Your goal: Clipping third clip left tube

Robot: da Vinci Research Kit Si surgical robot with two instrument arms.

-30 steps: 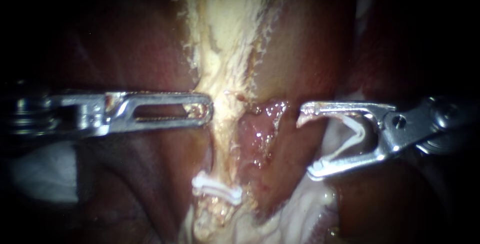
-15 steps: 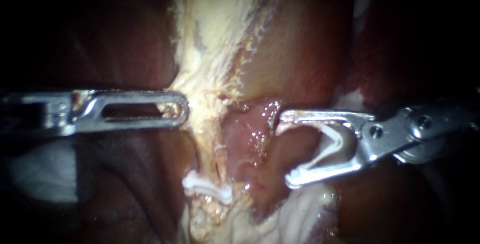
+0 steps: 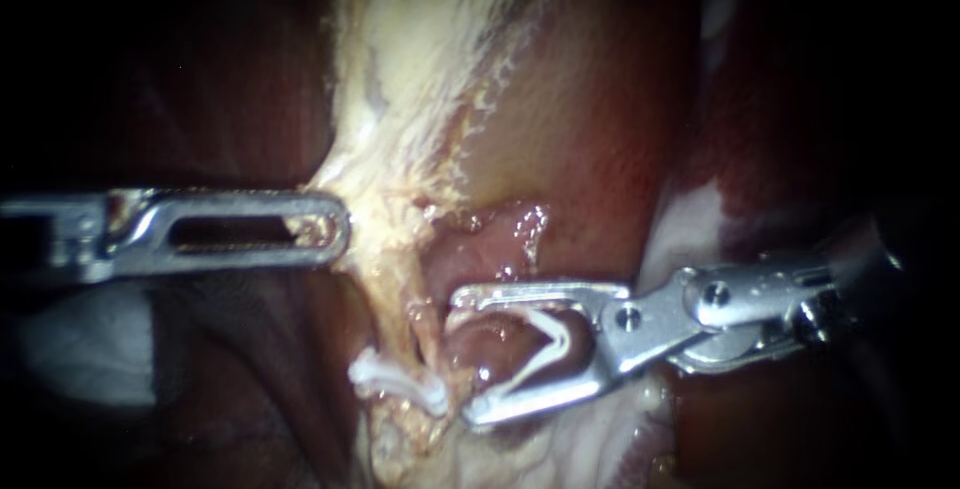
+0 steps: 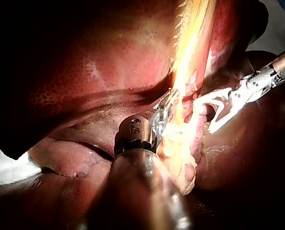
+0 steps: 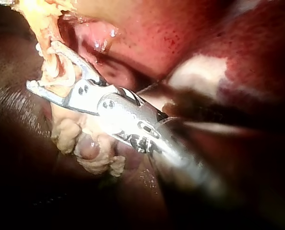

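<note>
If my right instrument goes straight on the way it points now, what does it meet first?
Probably the pale tube, just above the white clip on it, though depth is unclear.

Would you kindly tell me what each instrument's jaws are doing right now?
Left instrument: shut on the pale tissue.
Right instrument: jaws apart, holding an unclosed white clip.

Left instrument's end effector (image 3: 335, 229) grips pale tissue (image 3: 400, 174); right instrument's end effector (image 3: 463, 354), spread wide, holds a clip (image 3: 560, 334).

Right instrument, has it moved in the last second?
Yes. The right instrument, carrying an open loaded clip, has advanced toward the tube, closing most of its gap to the clip on the tube.
</note>
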